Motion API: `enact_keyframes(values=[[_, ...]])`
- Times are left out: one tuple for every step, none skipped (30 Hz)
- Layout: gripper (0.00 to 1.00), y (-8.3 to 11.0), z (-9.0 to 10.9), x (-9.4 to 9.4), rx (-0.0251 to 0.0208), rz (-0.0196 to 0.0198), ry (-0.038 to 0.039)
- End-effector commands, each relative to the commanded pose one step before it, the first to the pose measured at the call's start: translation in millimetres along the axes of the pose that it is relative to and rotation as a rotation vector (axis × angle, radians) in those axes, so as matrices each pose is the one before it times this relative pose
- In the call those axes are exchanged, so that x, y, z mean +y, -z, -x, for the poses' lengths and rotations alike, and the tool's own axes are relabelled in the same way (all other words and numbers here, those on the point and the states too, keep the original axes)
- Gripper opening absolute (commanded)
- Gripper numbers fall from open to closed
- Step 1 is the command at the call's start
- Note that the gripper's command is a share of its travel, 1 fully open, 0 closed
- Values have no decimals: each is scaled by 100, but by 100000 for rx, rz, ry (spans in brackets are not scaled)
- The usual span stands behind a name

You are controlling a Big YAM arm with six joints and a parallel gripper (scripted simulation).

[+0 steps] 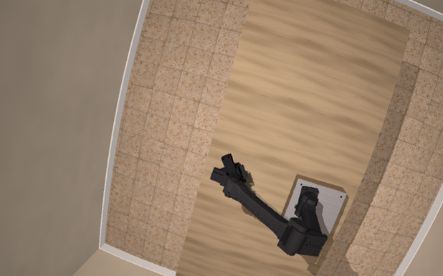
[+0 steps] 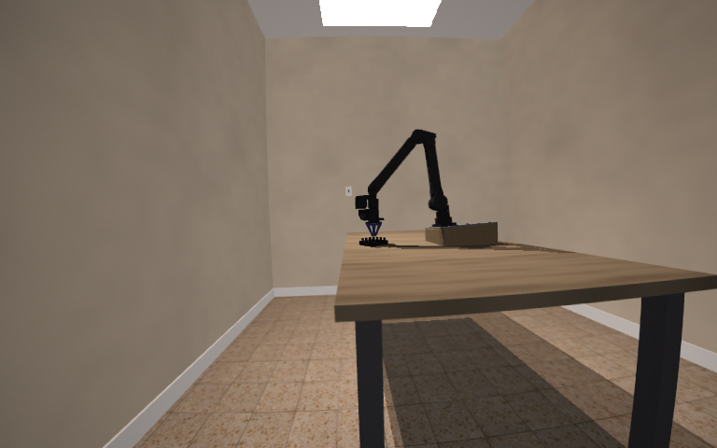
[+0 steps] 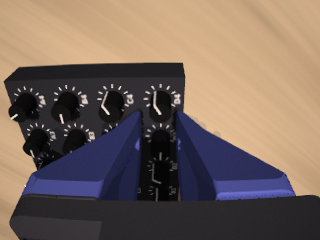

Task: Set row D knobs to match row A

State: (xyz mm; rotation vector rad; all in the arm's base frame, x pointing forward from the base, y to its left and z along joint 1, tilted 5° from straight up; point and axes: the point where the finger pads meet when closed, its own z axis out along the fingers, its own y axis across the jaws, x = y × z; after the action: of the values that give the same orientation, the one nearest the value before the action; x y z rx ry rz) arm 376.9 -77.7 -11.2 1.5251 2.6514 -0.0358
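The black knob box (image 3: 95, 73) (image 2: 372, 243) stands on the table under my gripper (image 3: 158, 121) (image 2: 373, 234). The blue fingers are parted a little, with knob D3 (image 3: 161, 141) seen in the gap and touching neither finger. In the wrist view printed names lie right of their knobs. The line on D4 (image 3: 161, 106) points upper left, as does that on C4 (image 3: 112, 105). D3's line shows at its lower side; D2 (image 3: 161, 175) points left. A4 (image 3: 21, 109) points lower left, B4 (image 3: 65, 107) down. D1's direction is unclear. Fingers hide much of rows B and C.
The arm's base stands on a raised block (image 1: 330, 209) (image 2: 470, 233) to the right of the box in the exterior view. The box lies near the long left edge of the table (image 1: 302, 74) (image 2: 475, 274). In the top view the arm mostly covers the box.
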Motion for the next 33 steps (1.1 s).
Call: enact_keyframes(values=[[19,-897,-78,-75,56,-324,-591],[19,-67,10,-11,1,-5,-2],[19,-59,8,-10,1,-4,-2],[19,-51,7,-9,1,-3,-1],[19,-42,6,-7,1,-3,-1],[19,-33,5,-6,1,-2,-1],[19,0,0,0,0,0,0],[19,0,0,0,0,0,0],[19,-21,8,-7,-2,2,2],[19,-16,2,-3,0,-1,0],[19,-9,1,-2,0,-1,0],[19,-4,1,-1,0,0,0],[19,-1,0,0,0,0,0],[19,0,0,0,0,0,0],[19,0,0,0,0,0,0],[19,0,0,0,0,0,0],[19,0,0,0,0,0,0],[19,0,0,0,0,0,0],[19,0,0,0,0,0,0],[19,0,0,0,0,0,0],[19,0,0,0,0,0,0],[19,0,0,0,0,0,0],[19,0,0,0,0,0,0],[19,0,0,0,0,0,0],[19,0,0,0,0,0,0],[19,1,22,26,-86,102,-7],[19,0,0,0,0,0,0],[19,0,0,0,0,0,0],[19,0,0,0,0,0,0],[19,0,0,0,0,0,0],[19,0,0,0,0,0,0],[19,0,0,0,0,0,0],[19,0,0,0,0,0,0]])
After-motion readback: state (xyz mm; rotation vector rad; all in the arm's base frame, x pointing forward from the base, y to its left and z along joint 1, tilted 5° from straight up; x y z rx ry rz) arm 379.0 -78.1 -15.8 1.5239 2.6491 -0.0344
